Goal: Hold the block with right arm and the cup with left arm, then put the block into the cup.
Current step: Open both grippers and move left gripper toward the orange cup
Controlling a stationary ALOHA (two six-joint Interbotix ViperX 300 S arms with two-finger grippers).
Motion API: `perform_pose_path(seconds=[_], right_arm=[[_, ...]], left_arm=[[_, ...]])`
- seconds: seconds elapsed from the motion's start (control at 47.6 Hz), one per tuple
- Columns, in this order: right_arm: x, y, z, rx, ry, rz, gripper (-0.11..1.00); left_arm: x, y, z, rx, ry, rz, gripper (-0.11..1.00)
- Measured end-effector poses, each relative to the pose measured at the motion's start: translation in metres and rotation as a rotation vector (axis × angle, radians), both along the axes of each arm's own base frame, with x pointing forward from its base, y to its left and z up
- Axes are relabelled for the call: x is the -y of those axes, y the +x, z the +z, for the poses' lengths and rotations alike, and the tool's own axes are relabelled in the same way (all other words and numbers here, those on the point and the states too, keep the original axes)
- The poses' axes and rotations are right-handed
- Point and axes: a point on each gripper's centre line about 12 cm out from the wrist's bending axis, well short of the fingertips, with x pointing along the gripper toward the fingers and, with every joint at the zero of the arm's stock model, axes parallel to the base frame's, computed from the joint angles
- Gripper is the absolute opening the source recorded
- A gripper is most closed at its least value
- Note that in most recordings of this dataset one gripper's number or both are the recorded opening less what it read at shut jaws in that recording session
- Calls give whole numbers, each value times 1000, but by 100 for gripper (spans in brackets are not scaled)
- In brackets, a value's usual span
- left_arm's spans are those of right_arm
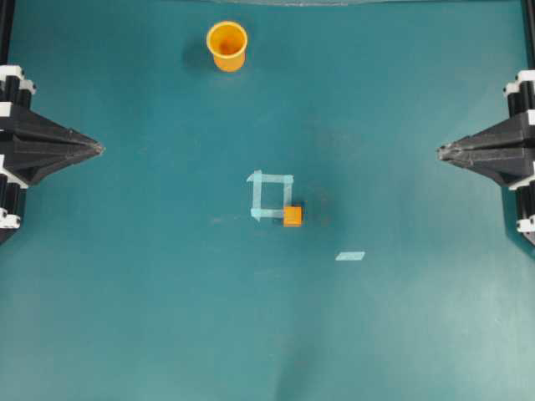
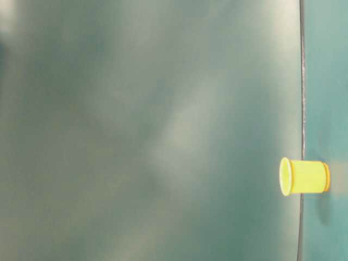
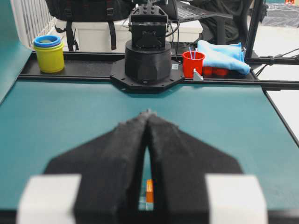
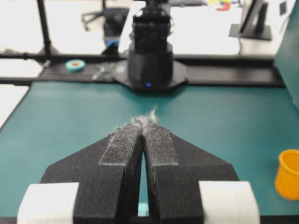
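The small orange block (image 1: 292,216) sits on the teal table at the lower right corner of a pale tape square. It shows through the slit between the left fingers (image 3: 149,191). The yellow-orange cup (image 1: 226,45) stands upright at the far edge, left of centre; it also shows in the table-level view (image 2: 304,176) and at the right edge of the right wrist view (image 4: 289,174). My left gripper (image 1: 99,149) is shut and empty at the left edge, tips touching (image 3: 148,113). My right gripper (image 1: 440,151) is shut and empty at the right edge (image 4: 145,120).
A pale tape square outline (image 1: 272,197) and a loose tape strip (image 1: 350,256) lie flat on the table. Beyond the table's ends stand the arm bases (image 3: 148,56) (image 4: 150,60), stacked yellow cups (image 3: 48,53), a red cup (image 3: 193,63) and a tape roll (image 4: 74,65).
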Motion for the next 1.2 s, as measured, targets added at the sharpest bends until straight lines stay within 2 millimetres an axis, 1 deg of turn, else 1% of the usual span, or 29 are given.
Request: perform_pose_path(seconds=[0.021, 0.042, 0.105, 0.126, 0.315, 0.42, 0.504, 0.609, 0.841, 0.883, 0.988, 1.072, 1.198], right_arm=[[0, 0, -1, -2, 0, 0, 0], [0, 0, 0, -2, 0, 0, 1], [0, 1, -2, -15, 0, 0, 1], [0, 2, -3, -21, 0, -2, 1], [1, 13, -6, -75, 0, -5, 1], [1, 20, -7, -97, 0, -5, 1], [1, 26, -9, -117, 0, -3, 4], [1, 32, -11, -137, 0, -5, 13], [1, 39, -13, -156, 1, -5, 50], [1, 40, -14, -161, 1, -5, 55], [1, 41, -17, -173, 1, -5, 60], [1, 43, -20, -195, 1, -5, 60], [1, 45, -24, -215, 1, -5, 60]], left_arm=[[0, 0, -1, -6, 1, 0, 0], [0, 0, -2, -17, 8, 0, 2], [0, 0, -6, -52, 20, -1, 17], [0, 0, -7, -61, 23, -1, 20], [-1, 0, -10, -121, 36, 5, 21], [-7, 0, -10, -128, 37, 37, 24], [-12, 0, -11, -132, 37, 59, 27], [-15, 1, -11, -134, 41, 74, 33], [-19, 1, -14, -147, 62, 95, 48], [-19, 1, -13, -148, 68, 97, 51], [-20, 1, -13, -148, 81, 100, 57], [-20, 1, -13, -148, 81, 100, 63], [-20, 1, -13, -150, 81, 100, 77]])
